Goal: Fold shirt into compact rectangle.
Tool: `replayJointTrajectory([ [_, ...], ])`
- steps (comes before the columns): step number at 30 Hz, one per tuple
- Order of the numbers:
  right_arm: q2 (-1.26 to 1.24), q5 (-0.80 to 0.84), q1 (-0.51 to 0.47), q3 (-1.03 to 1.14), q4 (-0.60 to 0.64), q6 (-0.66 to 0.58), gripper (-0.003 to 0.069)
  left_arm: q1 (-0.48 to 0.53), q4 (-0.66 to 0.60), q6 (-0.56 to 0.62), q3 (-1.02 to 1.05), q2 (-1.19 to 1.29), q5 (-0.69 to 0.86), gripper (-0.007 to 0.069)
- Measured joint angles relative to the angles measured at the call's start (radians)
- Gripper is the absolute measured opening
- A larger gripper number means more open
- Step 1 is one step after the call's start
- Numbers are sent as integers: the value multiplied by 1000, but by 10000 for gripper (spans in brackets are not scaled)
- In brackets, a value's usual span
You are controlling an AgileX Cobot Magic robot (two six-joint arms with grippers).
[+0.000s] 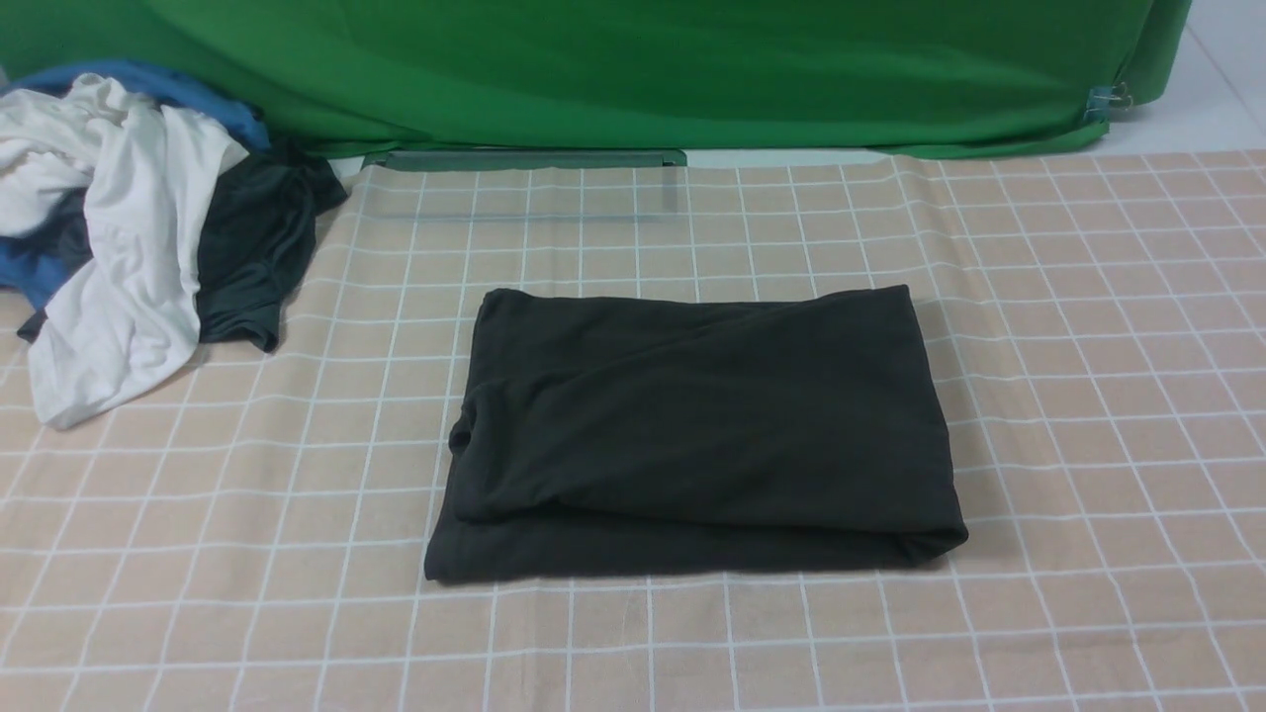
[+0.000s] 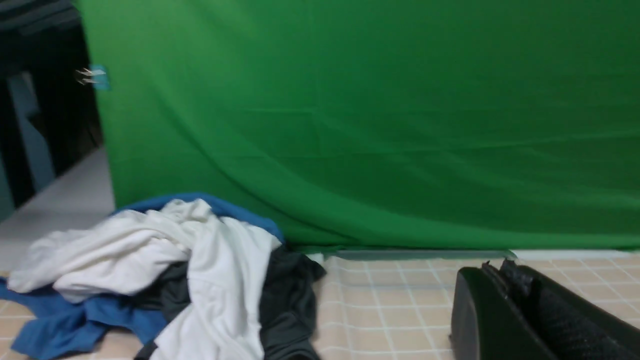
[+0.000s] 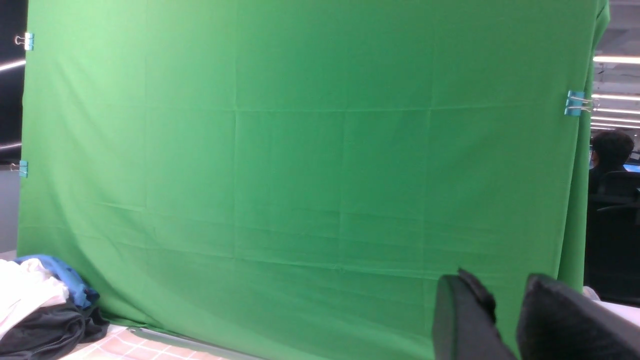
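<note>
Unevenly folded, the shirt (image 1: 697, 425) lies free; left end effector (image 2: 505, 280) closed, right end effector (image 3: 507, 310) (empty) parted.

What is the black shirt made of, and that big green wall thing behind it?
The shirt looks like soft matte knit fabric, probably cotton: it folds into thick rounded edges and shows no shine. The green backdrop looks like thin, smooth woven cloth: it hangs in long drapes, keeps faint fold creases, and is held by clips. The exact fibres cannot be told.
</note>
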Motion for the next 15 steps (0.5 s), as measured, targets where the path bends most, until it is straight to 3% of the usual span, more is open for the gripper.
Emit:
replayJointTrajectory([
  [7, 0, 0, 0, 0, 0, 4, 221, 29, 32, 0, 283, -106, -55, 19],
  [15, 0, 0, 0, 0, 0, 4, 235, 29, 45, 0, 307, -108, 21, 19],
])
